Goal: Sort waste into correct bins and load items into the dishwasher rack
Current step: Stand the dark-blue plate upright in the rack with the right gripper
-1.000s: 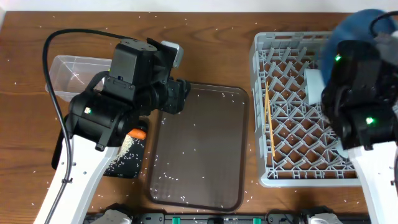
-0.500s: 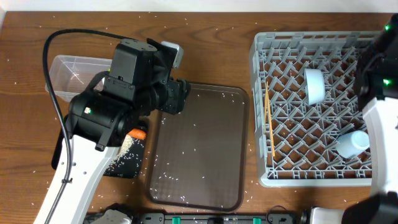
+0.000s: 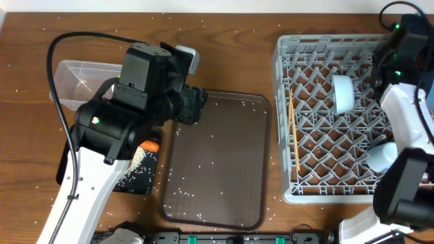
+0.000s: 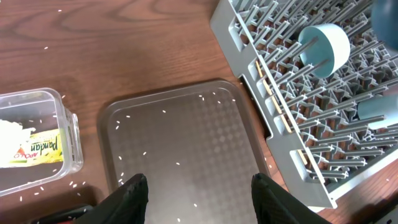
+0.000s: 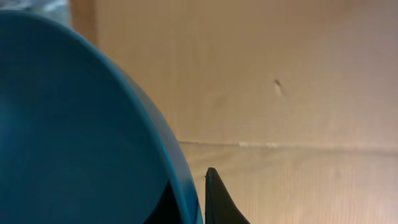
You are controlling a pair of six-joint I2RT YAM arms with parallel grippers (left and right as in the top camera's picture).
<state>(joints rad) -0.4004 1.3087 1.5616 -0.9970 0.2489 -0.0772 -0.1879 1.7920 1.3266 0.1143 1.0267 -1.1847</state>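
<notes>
In the right wrist view my right gripper (image 5: 194,191) is shut on the rim of the large blue plate (image 5: 74,124), which fills the left of that view. Overhead, the right arm (image 3: 401,54) reaches over the far right part of the grey dishwasher rack (image 3: 288,115); only a sliver of the plate shows there. Two light-blue cups sit in the rack. My left gripper (image 4: 200,198) is open and empty above the brown serving tray (image 4: 174,137). The clear box (image 4: 37,146) holds wrappers. The black tray (image 3: 139,175) holds rice and a carrot (image 3: 149,145).
Thin yellow chopsticks (image 3: 293,132) lie in the rack's left side. Rice grains are scattered over the serving tray (image 3: 217,163) and the wooden table. The left arm (image 3: 135,102) covers part of the clear box (image 3: 74,78) and the black tray.
My right arm has swung out to the right and back over the rack's far right part, carrying the blue plate mostly out of the overhead view. The left arm has not moved.
</notes>
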